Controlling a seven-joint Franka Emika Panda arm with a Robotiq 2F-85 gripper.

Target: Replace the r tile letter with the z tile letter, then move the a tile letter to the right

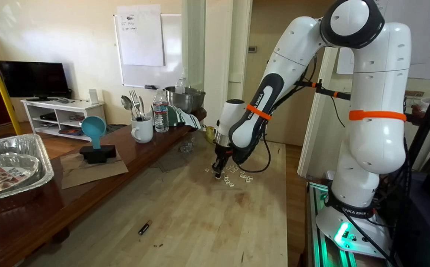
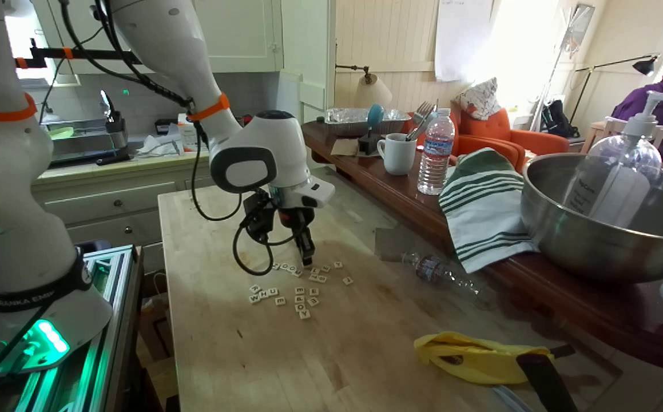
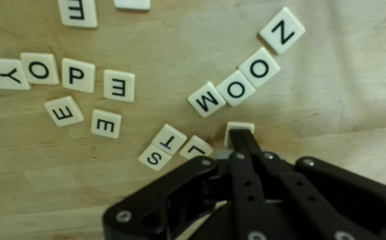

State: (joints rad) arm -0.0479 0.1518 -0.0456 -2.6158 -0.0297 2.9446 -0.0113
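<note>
My gripper (image 3: 241, 132) is shut, its fingertips together over a cream tile (image 3: 240, 125) whose letter they hide. I cannot tell whether they touch it. The gripper shows low over the tiles in both exterior views (image 1: 217, 175) (image 2: 307, 262). The z tile (image 3: 281, 30) ends a diagonal row with two O tiles (image 3: 259, 68) and an M tile (image 3: 206, 99), up and right of the fingertips. What looks like the a tile (image 2: 254, 288) lies near a W tile in an exterior view; I cannot find it in the wrist view. I cannot make out the r tile.
L (image 3: 196, 147), T (image 3: 169, 139) and S tiles (image 3: 155, 157) lie just left of the fingertips. Several more tiles, with Y, O, P and E, lie farther left. An empty plastic bottle (image 2: 434, 269) and a raised dark wooden counter (image 2: 377, 177) border the work table.
</note>
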